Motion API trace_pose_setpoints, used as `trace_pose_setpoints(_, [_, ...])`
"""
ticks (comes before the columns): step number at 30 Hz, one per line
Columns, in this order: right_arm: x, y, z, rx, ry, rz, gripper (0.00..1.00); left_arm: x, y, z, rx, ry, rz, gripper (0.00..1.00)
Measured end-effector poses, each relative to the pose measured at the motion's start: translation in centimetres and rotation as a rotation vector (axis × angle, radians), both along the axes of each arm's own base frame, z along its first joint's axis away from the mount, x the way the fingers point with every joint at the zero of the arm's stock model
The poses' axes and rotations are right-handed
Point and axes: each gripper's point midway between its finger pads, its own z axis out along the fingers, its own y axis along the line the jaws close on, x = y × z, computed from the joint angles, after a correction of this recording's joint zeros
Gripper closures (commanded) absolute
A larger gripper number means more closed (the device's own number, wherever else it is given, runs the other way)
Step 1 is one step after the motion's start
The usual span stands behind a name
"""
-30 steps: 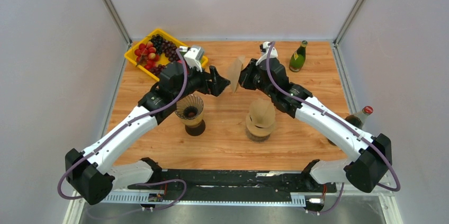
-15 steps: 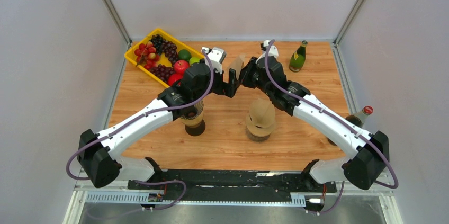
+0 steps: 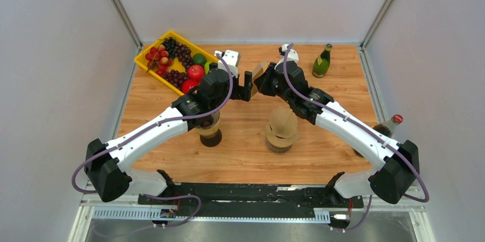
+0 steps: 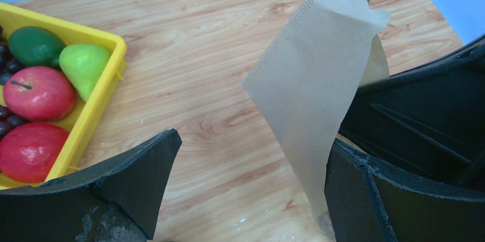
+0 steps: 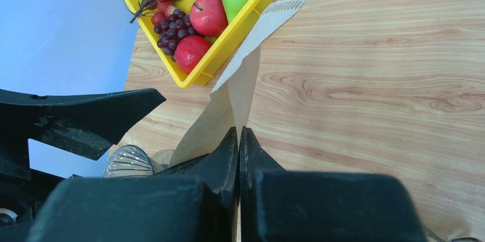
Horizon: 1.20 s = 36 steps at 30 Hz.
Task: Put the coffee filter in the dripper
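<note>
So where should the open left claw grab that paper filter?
Probably the free wide end of the coffee filter, away from the end the right gripper pinches. It sticks out as a thin sheet, so the left gripper should come from the fruit tray side and close on its two faces.

A yellow tray [image 3: 143, 63] is set at the far left corner of the wooden table [image 3: 246, 150], and in it are seen dark grapes [image 3: 183, 53], small red fruits [image 3: 157, 54], a red apple [image 3: 195, 71], a lime [image 3: 199, 59] and a green pear [image 4: 84, 64]. A green bottle [image 3: 322, 62] is stood upright near the far right corner. A red-capped bottle [image 3: 390, 123] is placed at the right edge.
</note>
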Motion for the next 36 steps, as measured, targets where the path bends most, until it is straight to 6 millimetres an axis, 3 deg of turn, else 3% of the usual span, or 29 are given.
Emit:
trace_pose_setpoints(7, [-0.3, 0.4, -0.2, -0.033, -0.016, 0.037, 1.0, 0.3, 0.5, 0.0, 0.008, -0.007, 0.029, 0.0])
trace_pose_setpoints(14, [-1.0, 1.6, -0.5, -0.08, -0.033, 0.09, 1.0, 1.3, 0.2, 1.1, -0.003, -0.022, 0.062, 0.11])
trace_pose_setpoints(22, [-1.4, 2.1, -0.5, -0.096, -0.044, 0.111, 1.0, 1.9, -0.2, 0.5, 0.018, -0.015, 0.069, 0.32])
trace_pose_setpoints(28, [-1.2, 1.8, -0.5, -0.104, -0.052, 0.092, 1.0, 1.3, -1.2, -0.1, 0.026, 0.005, -0.002, 0.67])
trace_pose_setpoints(30, [-1.1, 1.7, -0.5, -0.106, -0.053, 0.086, 1.0, 1.1, -1.5, -0.2, 0.032, 0.01, -0.023, 0.74])
trace_pose_setpoints(36, [-0.3, 0.7, -0.4, -0.129, -0.07, 0.017, 1.0, 0.8, -1.4, -0.6, 0.045, 0.025, -0.03, 0.83])
